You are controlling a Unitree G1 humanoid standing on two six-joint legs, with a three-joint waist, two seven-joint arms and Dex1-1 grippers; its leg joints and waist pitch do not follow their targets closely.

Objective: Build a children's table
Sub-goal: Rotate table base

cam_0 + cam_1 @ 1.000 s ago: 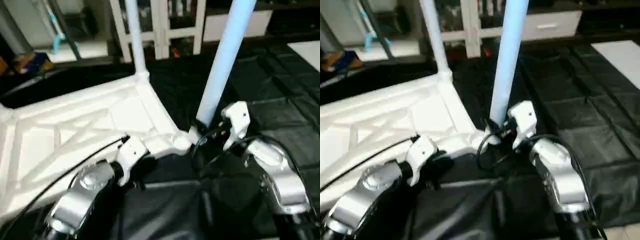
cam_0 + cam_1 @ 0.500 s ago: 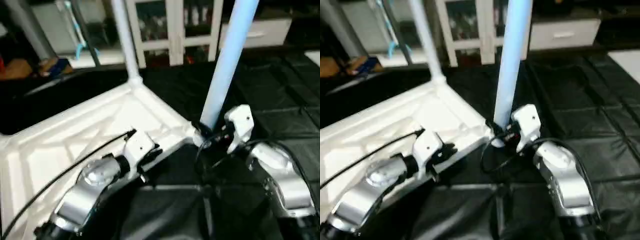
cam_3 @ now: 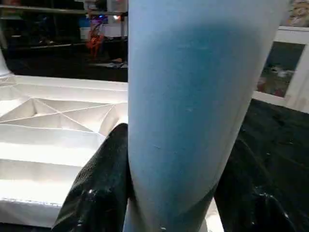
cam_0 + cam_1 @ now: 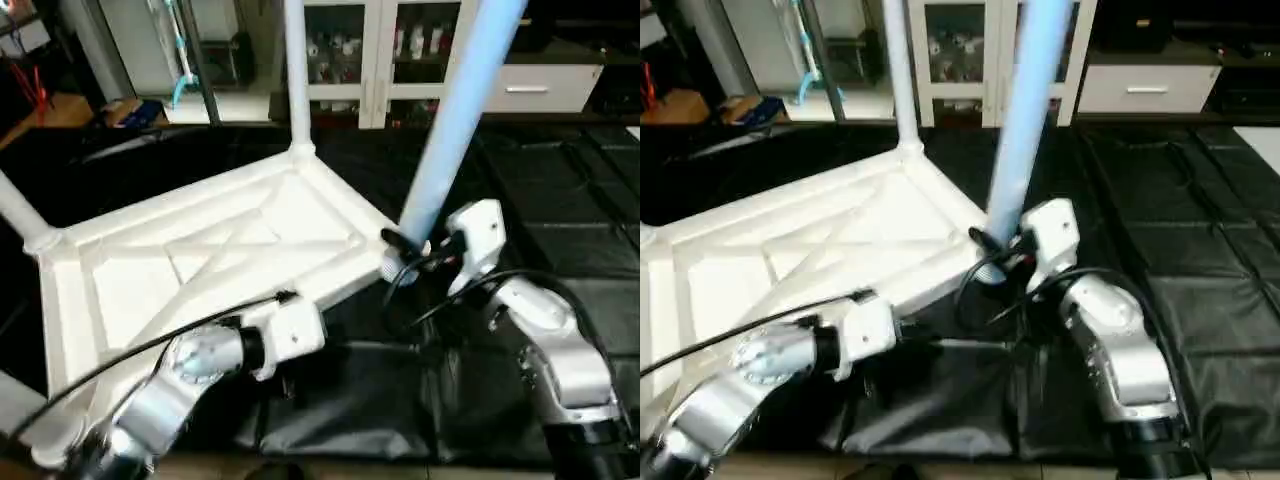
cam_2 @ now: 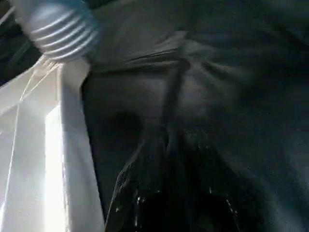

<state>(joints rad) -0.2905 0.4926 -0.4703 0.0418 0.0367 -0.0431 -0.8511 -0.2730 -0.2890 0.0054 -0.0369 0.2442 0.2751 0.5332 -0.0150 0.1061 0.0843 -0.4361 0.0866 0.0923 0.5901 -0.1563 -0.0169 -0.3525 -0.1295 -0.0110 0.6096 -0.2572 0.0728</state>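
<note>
The left gripper [image 5: 169, 193] hangs over the black mat [image 4: 560, 230] by the tabletop's [image 4: 200, 260] near edge — nearly shut, holding nothing. The white tabletop lies upside down, its crossed ribs showing. At its right corner the right gripper [image 4: 405, 250] grips a leg [image 4: 455, 120] standing up. Another leg [image 4: 296, 70] stands at the far corner — cabinets [image 4: 380, 50] behind.

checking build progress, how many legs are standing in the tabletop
3 legs: one at the far corner, one at the near-left corner, one at the left corner. The fourth corner is still empty.
</note>
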